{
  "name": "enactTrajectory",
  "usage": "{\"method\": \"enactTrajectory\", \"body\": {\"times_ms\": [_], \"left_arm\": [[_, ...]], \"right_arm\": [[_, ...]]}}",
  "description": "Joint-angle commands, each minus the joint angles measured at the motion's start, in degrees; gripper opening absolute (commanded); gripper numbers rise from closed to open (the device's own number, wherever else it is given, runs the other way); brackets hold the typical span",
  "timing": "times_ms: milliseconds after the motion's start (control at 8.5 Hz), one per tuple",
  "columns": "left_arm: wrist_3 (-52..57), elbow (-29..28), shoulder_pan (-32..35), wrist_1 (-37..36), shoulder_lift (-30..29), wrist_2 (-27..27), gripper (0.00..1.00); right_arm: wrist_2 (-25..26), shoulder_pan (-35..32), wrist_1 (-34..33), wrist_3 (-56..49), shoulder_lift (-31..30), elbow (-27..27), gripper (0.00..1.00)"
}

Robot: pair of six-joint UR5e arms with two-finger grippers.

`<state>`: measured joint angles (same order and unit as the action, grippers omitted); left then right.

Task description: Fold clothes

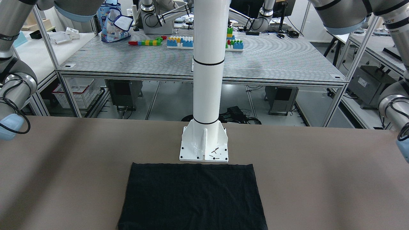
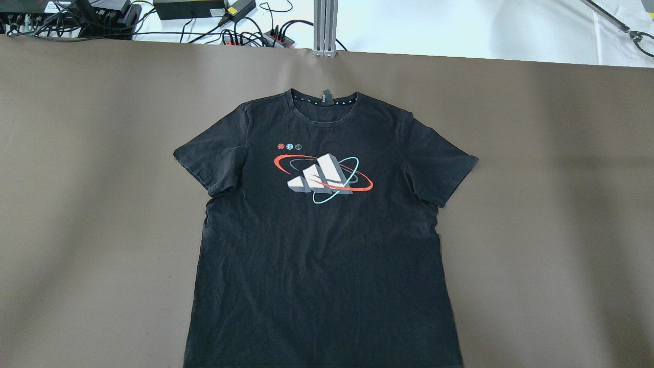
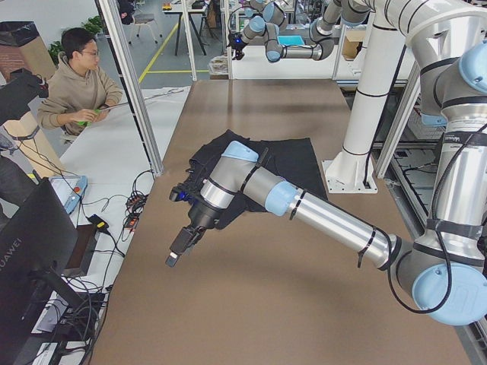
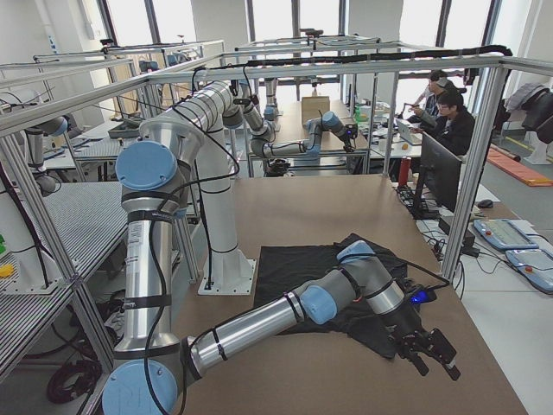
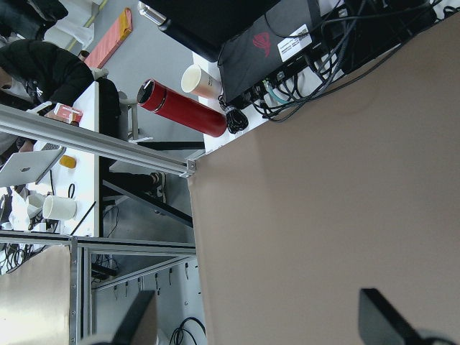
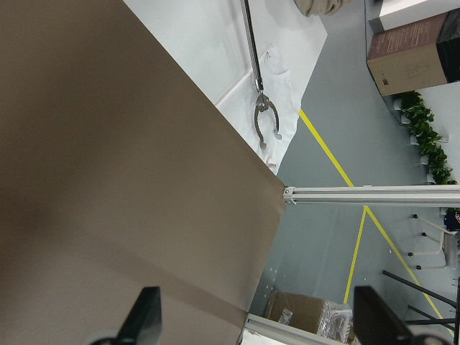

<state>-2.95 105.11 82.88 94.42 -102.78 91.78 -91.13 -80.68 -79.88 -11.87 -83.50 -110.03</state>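
The clothes are one black T-shirt (image 2: 322, 245) with a white, red and teal print on the chest. It lies flat and face up on the brown table (image 2: 552, 214), collar toward the far edge and both sleeves spread; its hem (image 1: 191, 195) lies just in front of the white pillar's base plate (image 1: 204, 145). My left gripper (image 3: 173, 258) hangs over bare table near the operators' edge, off the shirt's side. My right gripper (image 4: 429, 350) hangs just past the shirt's other side. In the wrist views, left gripper (image 5: 262, 323) and right gripper (image 6: 259, 320) stand open, with nothing between their fingers.
The white pillar (image 1: 207, 64) rises at the robot's side of the table. Cables and power strips (image 2: 245, 33) and an aluminium post (image 2: 325, 25) line the operators' edge. A red bottle (image 5: 183, 109) and a monitor (image 4: 439, 173) stand beyond it. A seated person (image 3: 80, 87) is nearby.
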Motion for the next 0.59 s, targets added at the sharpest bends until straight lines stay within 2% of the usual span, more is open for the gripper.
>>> {"method": "enactTrajectory", "body": {"times_ms": [0, 118, 471], "left_arm": [[0.41, -1.74, -0.18, 0.15, -0.67, 0.07, 1.00], [0.23, -3.31, -0.18, -0.11, -2.76, 0.07, 1.00], [1.19, -3.24, -0.09, 0.15, -1.99, 0.15, 1.00]], "right_arm": [[-0.02, 0.00, -0.10, 0.00, 0.01, -0.01, 0.94], [-0.02, 0.00, -0.10, 0.00, 0.01, 0.16, 0.94], [0.07, 0.00, -0.10, 0.00, -0.17, -0.01, 0.94]]}}
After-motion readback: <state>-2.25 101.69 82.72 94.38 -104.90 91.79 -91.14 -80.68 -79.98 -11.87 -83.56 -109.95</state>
